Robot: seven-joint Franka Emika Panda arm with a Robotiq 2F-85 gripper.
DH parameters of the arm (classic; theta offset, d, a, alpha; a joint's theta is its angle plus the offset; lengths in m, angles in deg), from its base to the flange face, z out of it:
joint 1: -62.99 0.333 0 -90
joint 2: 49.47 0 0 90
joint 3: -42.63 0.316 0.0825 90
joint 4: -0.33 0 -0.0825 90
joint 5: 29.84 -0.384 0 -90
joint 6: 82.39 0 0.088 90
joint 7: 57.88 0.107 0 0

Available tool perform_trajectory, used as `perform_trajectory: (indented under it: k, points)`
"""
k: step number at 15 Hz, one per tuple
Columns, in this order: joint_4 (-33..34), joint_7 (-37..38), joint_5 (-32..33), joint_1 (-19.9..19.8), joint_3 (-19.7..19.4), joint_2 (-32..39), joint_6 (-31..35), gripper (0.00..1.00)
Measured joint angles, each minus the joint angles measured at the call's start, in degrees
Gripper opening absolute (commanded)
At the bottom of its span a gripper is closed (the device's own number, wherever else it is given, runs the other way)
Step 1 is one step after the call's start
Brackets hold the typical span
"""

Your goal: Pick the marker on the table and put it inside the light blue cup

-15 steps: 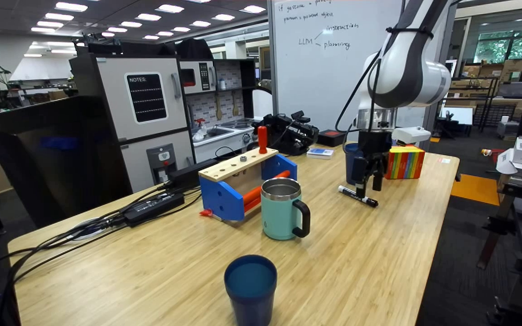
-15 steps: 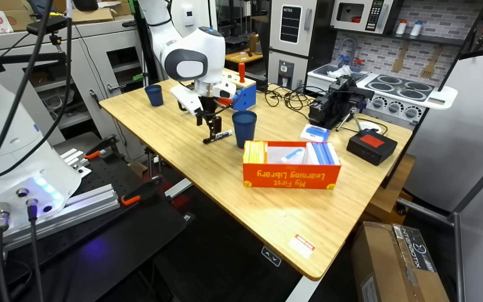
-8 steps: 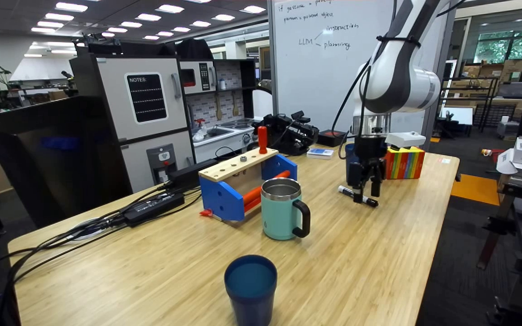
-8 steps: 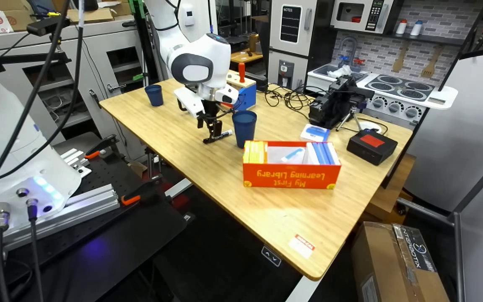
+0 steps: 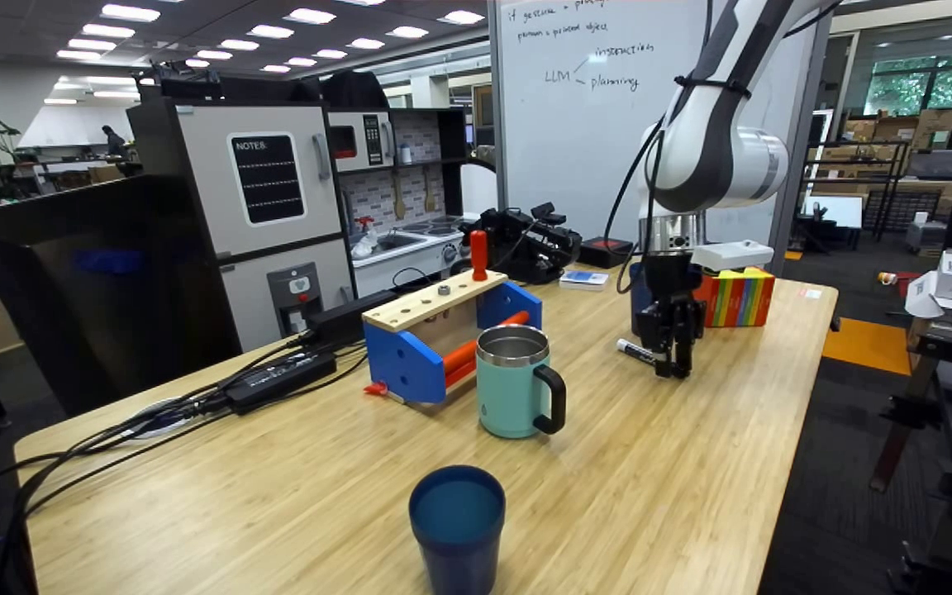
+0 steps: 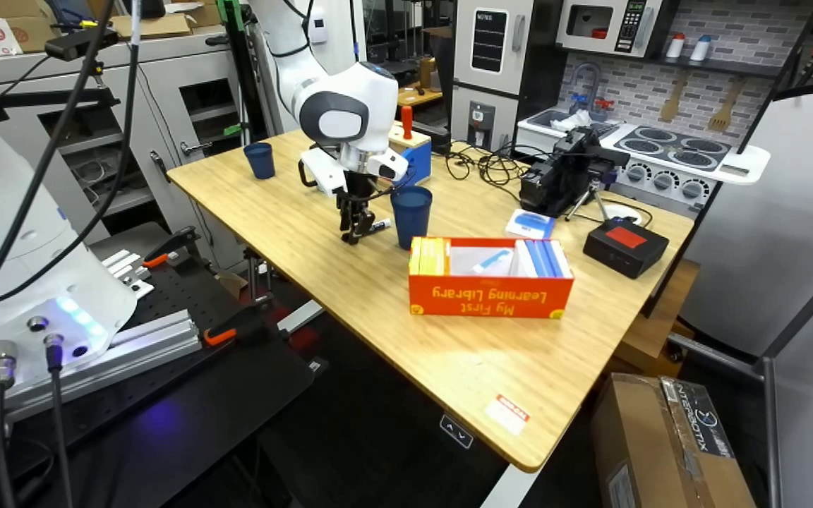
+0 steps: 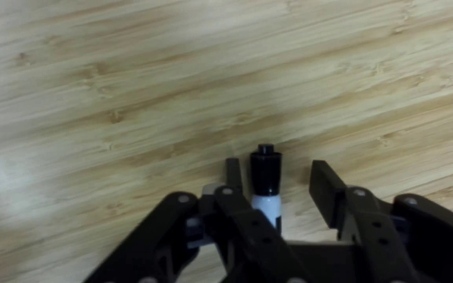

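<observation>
Marker, nub-tipped black meeting white, tool spread astride it, gripping nothing

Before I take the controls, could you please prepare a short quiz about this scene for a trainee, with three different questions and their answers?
1. True or false: in the wrist view, the marker is seen between the open jaws of the gripper.

2. Multiple choice: the light blue cup is
A) held by the gripper
B) upright on the table
C) lying on its side

3. Fill in the missing word: in an exterior view, the upside-down print on the red box reads "My First ____ Library".

Key: 1. True. 2. B. 3. Learning.
</observation>
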Motion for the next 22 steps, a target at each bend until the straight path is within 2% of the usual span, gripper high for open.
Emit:
perform_trajectory:
  k: [2, 3, 5, 12, 18, 22]
  points:
    - [0.6, 0.7, 0.0, 0.6, -0.9, 0.0, -1.3, 0.05]
    - [0.8, 1.0, 0.0, 0.9, -1.2, 0.1, -1.6, 0.0]
    - [1.1, 1.7, 0.0, 1.5, -1.5, 0.1, -2.2, 0.05]
    - [3.1, 0.0, 1.8, 3.1, -1.7, 0.7, -5.0, 0.05]
    - [3.8, -1.7, 8.6, 4.6, -2.3, -0.5, -8.1, 0.05]
    - [2.5, -1.5, 13.2, 7.0, -4.5, -5.7, -9.7, 0.05]
